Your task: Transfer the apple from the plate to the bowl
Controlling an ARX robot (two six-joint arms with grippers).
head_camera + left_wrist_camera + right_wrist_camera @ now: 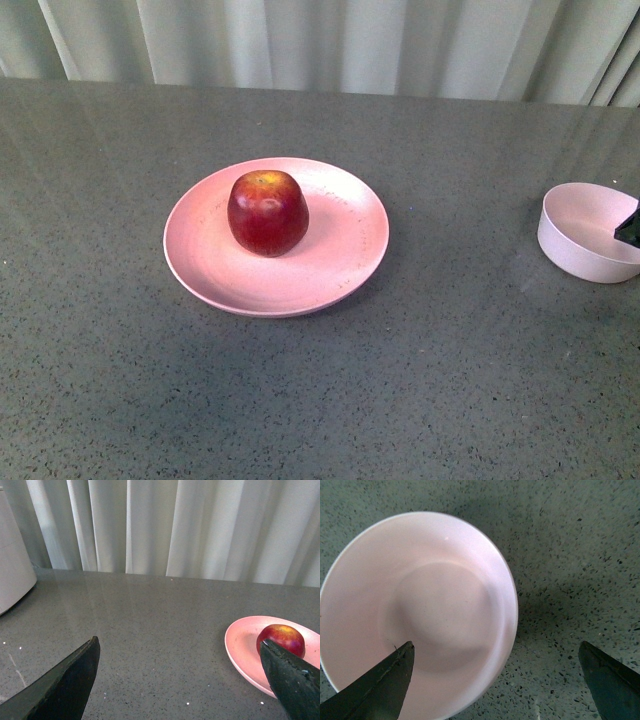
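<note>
The dark red apple stands upright on the wide salmon-pink plate in the middle of the grey table. The small pale pink bowl sits empty at the far right edge of the front view. My right gripper is open above the bowl, one finger over the bowl and the other over bare table; only a dark tip shows in the front view. My left gripper is open and empty, well above the table left of the plate, with the apple just behind one fingertip.
A pale curtain hangs behind the table's far edge. A white rounded object stands on the table's left in the left wrist view.
</note>
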